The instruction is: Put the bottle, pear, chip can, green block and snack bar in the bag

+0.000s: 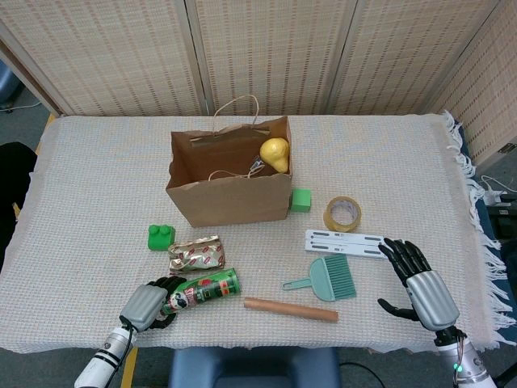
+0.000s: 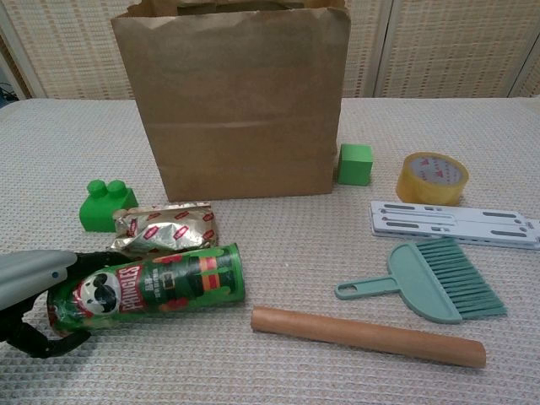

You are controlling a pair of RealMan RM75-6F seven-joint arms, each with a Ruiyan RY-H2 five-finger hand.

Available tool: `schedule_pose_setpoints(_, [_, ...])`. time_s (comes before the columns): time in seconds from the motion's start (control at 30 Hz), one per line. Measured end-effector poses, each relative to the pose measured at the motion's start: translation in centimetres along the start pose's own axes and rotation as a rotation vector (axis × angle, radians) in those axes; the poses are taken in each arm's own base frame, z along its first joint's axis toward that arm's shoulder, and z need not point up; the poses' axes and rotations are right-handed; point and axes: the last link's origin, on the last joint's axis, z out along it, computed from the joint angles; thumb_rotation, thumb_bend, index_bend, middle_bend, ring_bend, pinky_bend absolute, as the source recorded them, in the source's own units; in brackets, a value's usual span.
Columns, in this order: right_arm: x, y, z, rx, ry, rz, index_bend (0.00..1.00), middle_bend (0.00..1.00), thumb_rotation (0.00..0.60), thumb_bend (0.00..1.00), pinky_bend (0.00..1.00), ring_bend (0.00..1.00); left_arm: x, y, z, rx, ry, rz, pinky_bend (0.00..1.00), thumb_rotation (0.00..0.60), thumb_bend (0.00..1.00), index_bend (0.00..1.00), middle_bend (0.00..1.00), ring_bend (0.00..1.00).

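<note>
Where the surface's near edge lies, the left hand (image 1: 147,304) wraps its fingers (image 2: 51,344) round the chip can (image 2: 148,288)'s lid end, long axis running rightward; right hand (image 1: 423,288) spread, empty, far off; bag (image 1: 230,179) stands beyond.

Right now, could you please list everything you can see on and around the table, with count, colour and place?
paper bag: 1, brown, upright at table centre
pear: 1, yellow, inside the bag
chip can: 1, green, lying at front left
snack bar: 1, gold and red wrapper, just behind the can
studded block: 1, green, left of the bag
cube block: 1, green, at the bag's right corner
tape roll: 1, yellowish, right of the cube
slotted plate: 1, white, in front of the tape
dustpan brush: 1, teal, front right
wooden rod: 1, brown, front centre
tablecloth: 1, pale woven
left hand: grips the can's end
right hand: holds nothing, fingers apart
</note>
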Motion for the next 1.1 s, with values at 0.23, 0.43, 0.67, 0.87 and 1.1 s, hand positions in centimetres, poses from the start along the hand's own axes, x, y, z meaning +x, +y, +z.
schedule_pose_setpoints(0.23, [0.1,0.0,0.0,-0.002,0.002,0.003,0.00,0.00,0.600,0.07,0.00,0.00,1.9,-1.1,-0.3,0.029,0.103,-0.034,0.72,0.600,0.60,0.61,0.66,0.63])
schedule_pose_setpoints(0.43, [0.0,0.0,0.0,-0.006,0.002,0.002,0.00,0.00,0.600,0.07,0.00,0.00,5.2,-4.1,-1.3,0.096,0.195,-0.037,0.71,0.600,0.60,0.61,0.66,0.63])
schedule_pose_setpoints(0.67, [-0.1,0.0,0.0,-0.008,-0.002,0.000,0.00,0.00,0.600,0.07,0.00,0.00,9.9,-9.0,-2.8,0.229,0.342,-0.076,0.70,0.600,0.60,0.61,0.66,0.63])
schedule_pose_setpoints(0.87, [-0.1,-0.1,0.0,-0.009,-0.002,-0.001,0.00,0.00,0.600,0.07,0.00,0.00,12.9,-11.7,-3.1,0.331,0.463,-0.151,0.70,0.600,0.60,0.61,0.66,0.63])
schedule_pose_setpoints(1.1, [-0.2,-0.2,-0.1,-0.006,-0.003,-0.007,0.00,0.00,0.600,0.07,0.00,0.00,15.6,-11.5,-2.3,0.350,0.546,-0.295,0.70,0.600,0.60,0.61,0.66,0.63])
